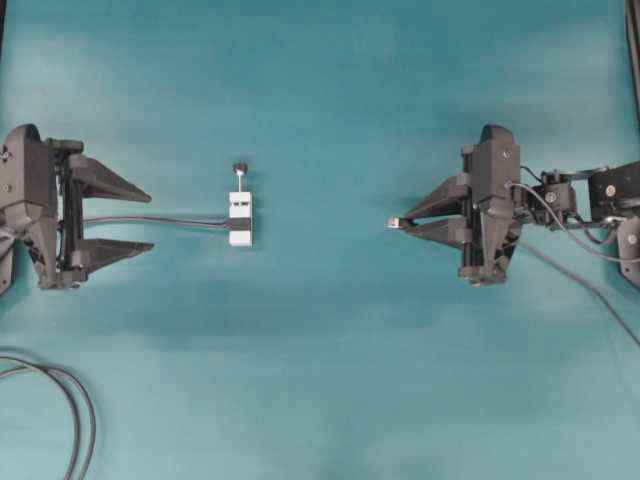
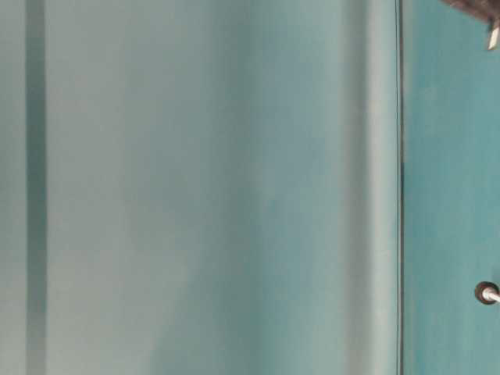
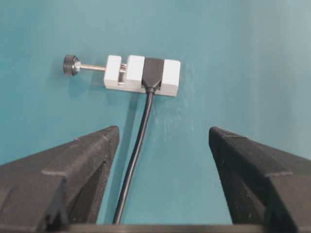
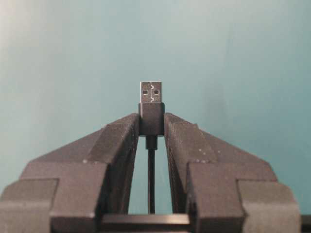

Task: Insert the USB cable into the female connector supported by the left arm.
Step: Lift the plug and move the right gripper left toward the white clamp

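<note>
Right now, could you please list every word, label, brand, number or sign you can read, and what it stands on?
None: no readable text in any view.
USB plug: bare metal with two square holes, no logo or lettering.
Female connector: plain white block with a black band, unmarked.
Grippers, left and right: plain black, no visible markings.

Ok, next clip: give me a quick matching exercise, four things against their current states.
Things:
1. left pincer
2. right pincer
3. female connector
4. USB cable

States:
A. lying on the table, untouched
B. pinched just behind its plug
C. open, holding nothing
D. shut on the cable

Pairs: 1-C, 2-D, 3-A, 4-B
</note>
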Robot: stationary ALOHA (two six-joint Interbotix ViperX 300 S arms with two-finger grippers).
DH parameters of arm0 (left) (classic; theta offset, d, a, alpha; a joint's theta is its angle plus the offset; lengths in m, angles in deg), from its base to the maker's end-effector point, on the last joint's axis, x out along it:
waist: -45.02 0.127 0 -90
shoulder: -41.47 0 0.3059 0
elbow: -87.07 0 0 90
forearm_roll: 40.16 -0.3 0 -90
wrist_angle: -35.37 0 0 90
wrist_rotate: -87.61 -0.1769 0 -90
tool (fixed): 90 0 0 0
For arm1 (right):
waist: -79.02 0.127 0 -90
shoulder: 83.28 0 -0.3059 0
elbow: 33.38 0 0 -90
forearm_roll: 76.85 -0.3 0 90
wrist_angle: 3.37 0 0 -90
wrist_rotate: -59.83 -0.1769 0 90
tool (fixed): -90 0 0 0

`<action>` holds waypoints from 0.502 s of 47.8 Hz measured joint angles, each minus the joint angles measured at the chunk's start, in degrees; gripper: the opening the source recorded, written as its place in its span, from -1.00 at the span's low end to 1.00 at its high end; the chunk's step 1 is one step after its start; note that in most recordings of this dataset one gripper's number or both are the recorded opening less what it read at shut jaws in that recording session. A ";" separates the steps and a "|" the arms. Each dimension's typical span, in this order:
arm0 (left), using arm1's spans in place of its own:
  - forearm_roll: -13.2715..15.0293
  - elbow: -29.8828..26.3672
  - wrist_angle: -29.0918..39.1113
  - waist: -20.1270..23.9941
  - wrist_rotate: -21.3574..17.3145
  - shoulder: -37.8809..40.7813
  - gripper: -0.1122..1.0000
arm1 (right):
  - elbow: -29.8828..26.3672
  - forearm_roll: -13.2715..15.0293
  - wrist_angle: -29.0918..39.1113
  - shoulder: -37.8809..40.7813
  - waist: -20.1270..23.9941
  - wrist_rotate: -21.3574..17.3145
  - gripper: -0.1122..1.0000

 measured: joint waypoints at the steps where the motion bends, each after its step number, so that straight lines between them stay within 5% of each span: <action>1: 0.00 0.09 -0.35 0.09 0.00 0.09 0.63 | -0.35 -0.09 0.26 0.00 -0.09 0.00 -0.40; 18: 0.00 0.26 -9.58 0.09 0.00 9.58 0.62 | -11.95 0.00 22.06 0.26 -0.53 0.00 -0.40; 24: 0.00 0.18 -14.77 0.09 0.00 15.38 0.62 | -14.24 0.00 25.14 1.41 -0.62 -0.18 -0.40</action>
